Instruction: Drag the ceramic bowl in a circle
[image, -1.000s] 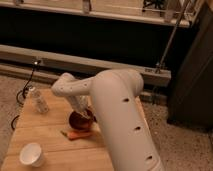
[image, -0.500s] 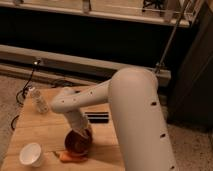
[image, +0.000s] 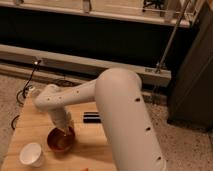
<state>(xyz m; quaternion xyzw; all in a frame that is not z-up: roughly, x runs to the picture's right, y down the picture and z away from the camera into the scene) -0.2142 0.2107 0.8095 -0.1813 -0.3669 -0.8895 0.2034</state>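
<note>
Item 1. White cup: small, upright, at the near left of the wooden table, just beside the bowl on its left, not clearly touching it.

Item 2. Ceramic bowl: round, shallow, glossy, reddish-orange inside with a darker rim. The gripper holds it by the rim and is moving it over the table's near left part, right of the cup and under the wrist of the arm.

Item 3. Gripper: pointed down into the far side of the bowl, at or over its rim. Fingers drawn together, pinching the rim.

Item 4. Robot arm: bulky, white, rising from the lower right, bending at an elbow above the table's left side, then dropping to the bowl.

Item 5. Dark flat object: lies on the table beyond the bowl to its right, partly hidden by the arm.

Item 6. Speckled floor with a black cable, left of the table.

Item 7. Pale ledge along a dark wall; slanted metal pole; dark cabinet at far right.
</note>
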